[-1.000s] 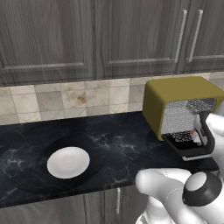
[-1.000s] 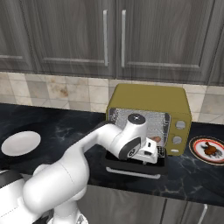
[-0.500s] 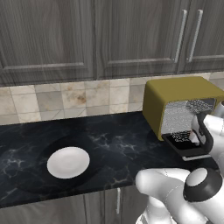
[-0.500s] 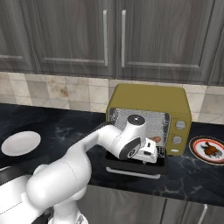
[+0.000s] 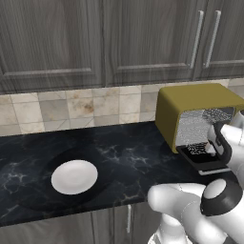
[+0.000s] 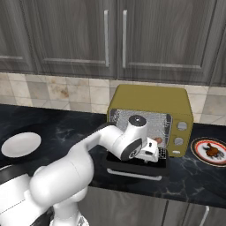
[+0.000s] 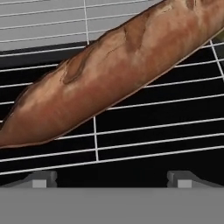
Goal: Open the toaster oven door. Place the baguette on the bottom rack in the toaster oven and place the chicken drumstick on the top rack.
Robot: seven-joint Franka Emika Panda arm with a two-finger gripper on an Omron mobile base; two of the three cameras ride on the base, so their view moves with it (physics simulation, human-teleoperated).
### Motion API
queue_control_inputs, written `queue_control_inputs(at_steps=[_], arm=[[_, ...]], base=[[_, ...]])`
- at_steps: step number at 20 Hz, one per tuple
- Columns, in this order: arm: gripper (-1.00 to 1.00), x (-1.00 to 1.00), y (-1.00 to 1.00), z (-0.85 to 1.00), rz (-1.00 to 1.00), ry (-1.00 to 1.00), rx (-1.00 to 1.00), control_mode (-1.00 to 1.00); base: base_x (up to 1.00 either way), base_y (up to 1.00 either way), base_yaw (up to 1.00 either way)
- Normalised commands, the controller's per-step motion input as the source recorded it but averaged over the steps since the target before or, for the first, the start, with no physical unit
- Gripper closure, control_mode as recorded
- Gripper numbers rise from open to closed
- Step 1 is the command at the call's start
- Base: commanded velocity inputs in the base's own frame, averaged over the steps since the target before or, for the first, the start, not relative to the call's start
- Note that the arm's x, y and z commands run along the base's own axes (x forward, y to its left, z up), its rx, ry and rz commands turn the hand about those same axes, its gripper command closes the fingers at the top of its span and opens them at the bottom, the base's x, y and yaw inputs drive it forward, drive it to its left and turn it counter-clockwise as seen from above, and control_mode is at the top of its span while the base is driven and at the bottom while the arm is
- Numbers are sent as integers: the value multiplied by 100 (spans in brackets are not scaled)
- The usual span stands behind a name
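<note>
The mustard-yellow toaster oven [image 6: 150,99] [image 5: 190,102] stands with its door [image 6: 134,169] [image 5: 206,163] folded down flat in front. The baguette [image 7: 118,70] lies slantwise on a silvery wire rack [image 7: 131,144] low in the oven, which looks like the bottom rack. Its brown end [image 6: 158,140] shows past my hand. My gripper [image 7: 111,179] [image 6: 152,152] hangs just in front of the loaf, open, with nothing between its fingers. The chicken drumstick [image 6: 212,151] rests on a red-rimmed plate [image 6: 199,154] right of the oven.
A white plate [image 5: 74,176] [image 6: 20,144] sits at the left of the black marble counter [image 5: 124,152]. Dark wood cabinets [image 6: 114,35] hang above the tiled backsplash. The oven's knobs [image 6: 180,133] are on its right side.
</note>
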Motion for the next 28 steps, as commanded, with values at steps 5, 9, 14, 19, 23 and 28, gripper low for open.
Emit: queue_control_inputs(at_steps=[5,9,14,19,23,28], arm=[[-100,14,0,-3,-2,-6,0,-100],[-100,18,0,-7,-5,-9,0,-100],[-100,30,-1,-2,-17,-3,0,-100],[-100,28,-2,5,-18,0,1,-100],[-100,20,-9,0,-8,0,6,-100],[-100,22,-10,0,-6,0,4,-100]], base=[[0,0,0],[0,0,0],[0,0,0],[0,0,0],[0,0,0],[0,0,0]])
